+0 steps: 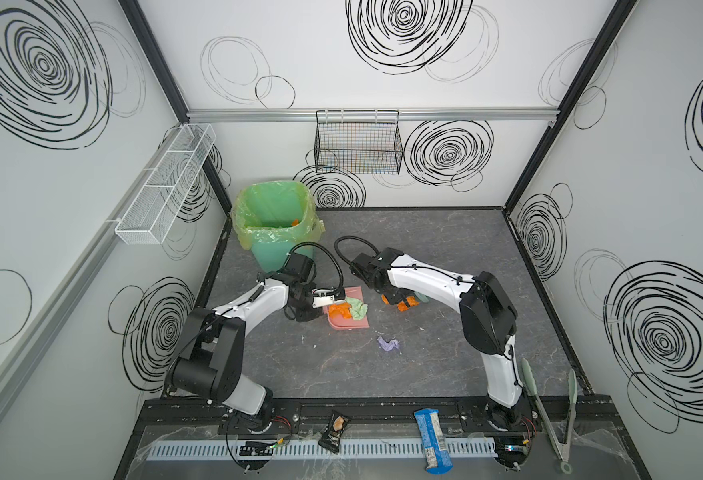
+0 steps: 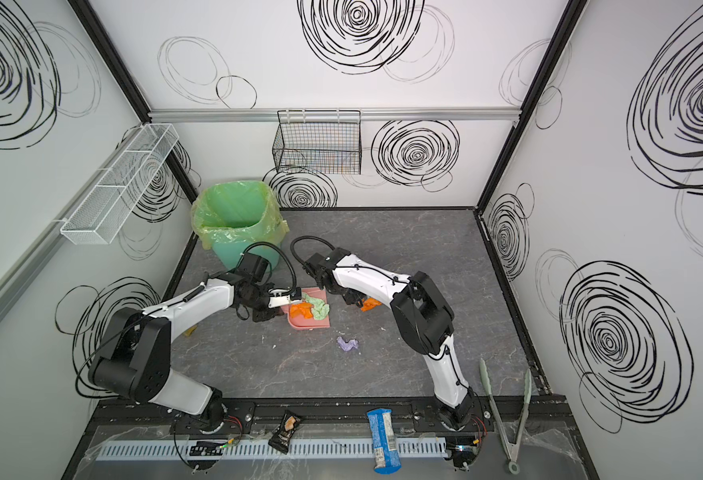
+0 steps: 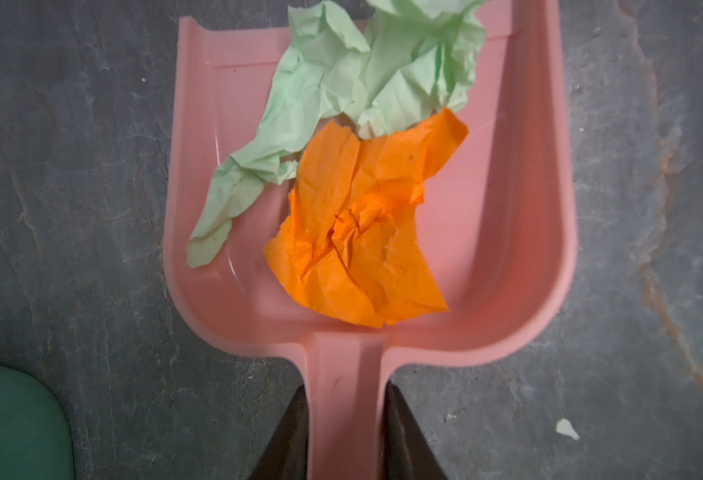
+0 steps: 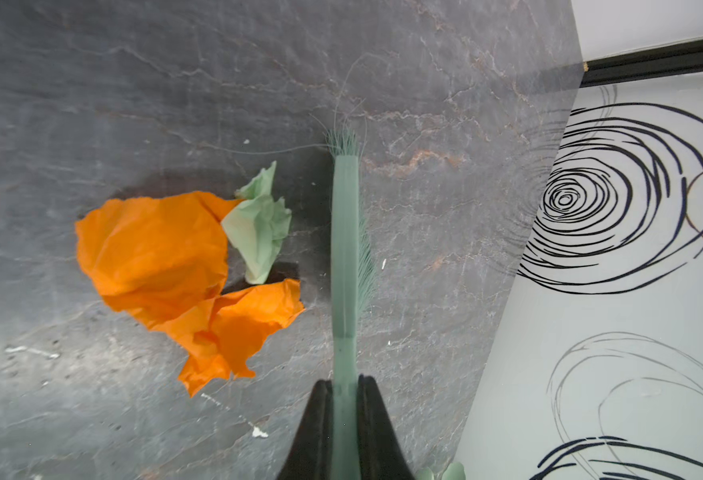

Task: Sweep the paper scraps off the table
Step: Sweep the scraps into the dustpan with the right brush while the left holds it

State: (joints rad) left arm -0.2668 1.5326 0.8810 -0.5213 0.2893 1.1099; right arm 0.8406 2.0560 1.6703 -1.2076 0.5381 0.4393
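— Was any writing legible in there?
— None. The blue snack wrapper (image 1: 433, 440) carried a white printed patch, but it was too small to read.
— And the dark snack packet (image 1: 333, 434)?
— Only pale, blurred marks. The back wall (image 1: 308, 70) bore black scribbled swirls, not letters.

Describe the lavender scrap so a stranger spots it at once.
Find the dark grey table. In a top view, just below and right of the pink dustpan, a crumpled lavender scrap lies alone. The other wads in view are orange or pale green.
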